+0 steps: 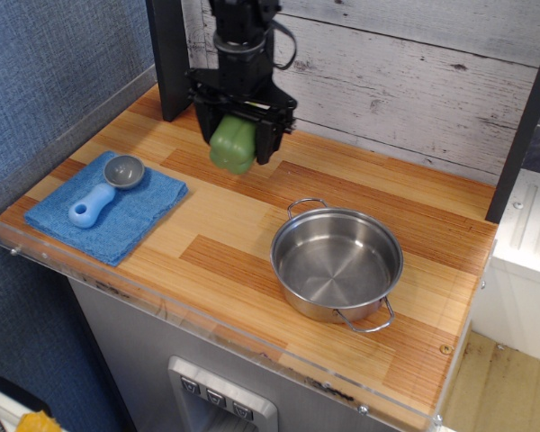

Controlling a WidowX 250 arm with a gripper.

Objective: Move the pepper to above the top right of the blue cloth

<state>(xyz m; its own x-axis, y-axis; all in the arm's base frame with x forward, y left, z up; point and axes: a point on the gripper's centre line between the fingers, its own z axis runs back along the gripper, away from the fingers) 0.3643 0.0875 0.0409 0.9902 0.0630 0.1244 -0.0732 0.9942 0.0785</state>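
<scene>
My gripper (235,148) is shut on the green pepper (232,146) and holds it just above the wooden counter, near the back wall. The pepper hangs between the black fingers, stem hidden. The blue cloth (135,210) lies flat at the counter's left front, to the lower left of the pepper. The pepper is up and to the right of the cloth's top right corner, a short gap away.
A grey scoop with a light-blue handle (103,190) lies on the cloth. A steel pot (337,264) stands at the right front. A dark post (169,56) stands at the back left. A clear plastic rim (207,324) lines the counter's front edge.
</scene>
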